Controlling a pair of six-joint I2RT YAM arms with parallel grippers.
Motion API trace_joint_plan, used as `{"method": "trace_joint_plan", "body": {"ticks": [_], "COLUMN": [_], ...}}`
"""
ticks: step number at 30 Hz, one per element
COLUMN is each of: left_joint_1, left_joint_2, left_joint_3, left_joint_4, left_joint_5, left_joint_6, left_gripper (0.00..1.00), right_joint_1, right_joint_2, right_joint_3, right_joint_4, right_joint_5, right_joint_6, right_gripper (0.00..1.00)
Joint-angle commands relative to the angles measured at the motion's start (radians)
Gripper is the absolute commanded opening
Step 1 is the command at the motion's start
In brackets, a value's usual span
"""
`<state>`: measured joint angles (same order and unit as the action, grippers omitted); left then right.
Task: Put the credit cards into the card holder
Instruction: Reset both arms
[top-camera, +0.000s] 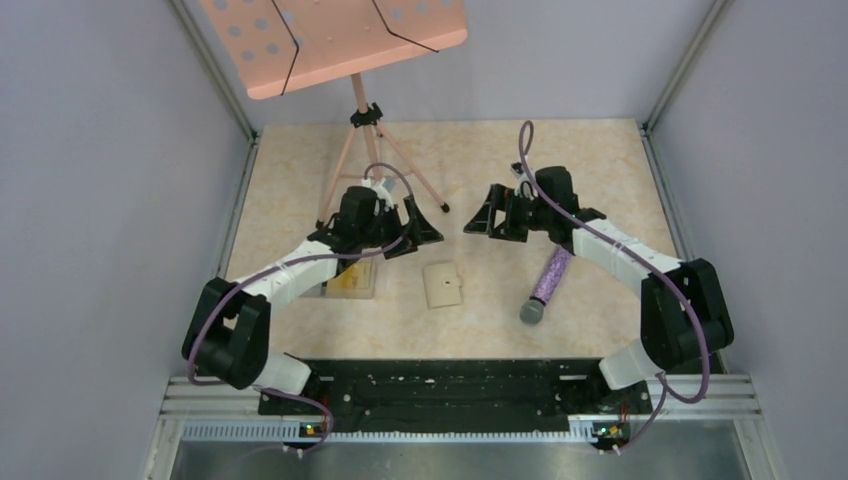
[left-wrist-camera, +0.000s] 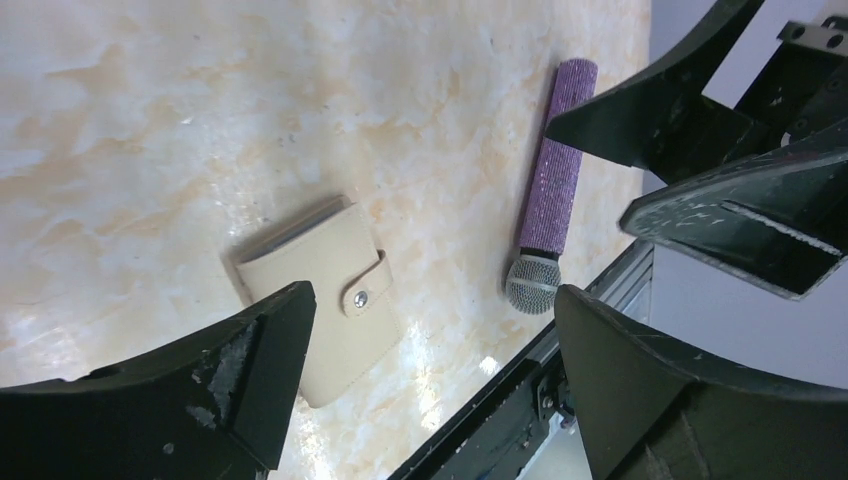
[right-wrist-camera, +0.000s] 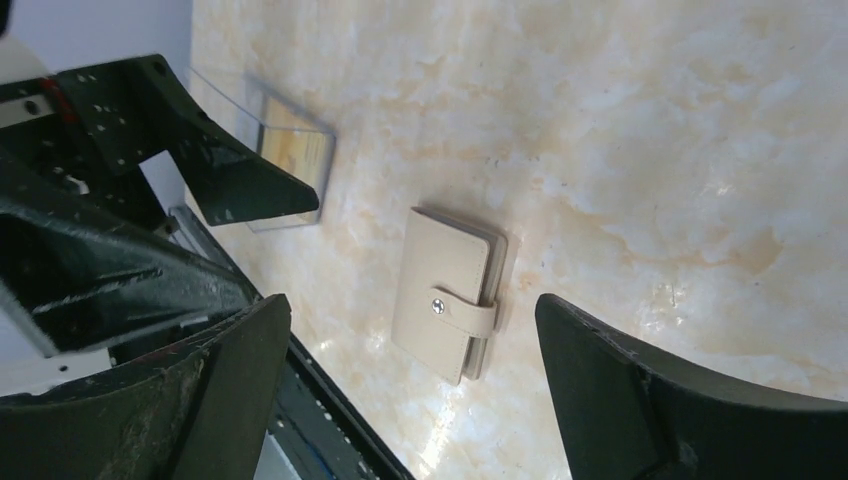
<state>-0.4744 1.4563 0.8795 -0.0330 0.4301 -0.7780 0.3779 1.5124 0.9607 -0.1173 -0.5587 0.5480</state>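
Overhead; wrists close, sharing card holder (top-camera: 442, 284)

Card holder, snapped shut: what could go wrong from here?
The card holder lies flat with its snap strap fastened; a tool may push it around rather than open it.
The left tool and right tool, both open, face each other closely and could collide.
The microphone near the right tool could be knocked.

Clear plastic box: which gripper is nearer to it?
Left. The left gripper hangs open just beyond the clear plastic box, to its right, its arm crossing the box. The right gripper, also open, is farther right, past the card holder.
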Motion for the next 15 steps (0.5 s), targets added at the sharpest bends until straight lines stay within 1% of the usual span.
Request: {"method": "trace_joint_plan", "body": {"ticks": [1, 6, 11, 15], "left_joint_1": [0.068, 0.133, 0.197, 0.278], "left_joint_2": [-0.08, -0.103, -0.11, -0.141], "left_joint_3": [-0.068, -0.103, -0.127, -0.148], "left_joint_4": [0.179, 0.188, 0.203, 0.207], "left_joint_5": [0.052, 0.073, 0.102, 0.12], "left_joint_6": [-0.053, -0.054, -0.067, -0.072], "left_gripper": [0.97, 0.99, 0.99, 0.99], "right_joint_1": [-0.05, -0.08, -0.134, -0.186], "right_joint_2": [-0.057, -0.069, -0.057, -0.066], "right_joint_3": [-0.036, -0.047, -0.072, -0.088], "right_joint_4": [0.105, 0.099, 0.1, 0.072], "right_joint_5": [-0.052, -0.05, -0.049, -0.028], "right_joint_6": [0.066, 0.057, 0.089, 0.092], "right_gripper": [0.94, 0.96, 0.97, 0.99]}}
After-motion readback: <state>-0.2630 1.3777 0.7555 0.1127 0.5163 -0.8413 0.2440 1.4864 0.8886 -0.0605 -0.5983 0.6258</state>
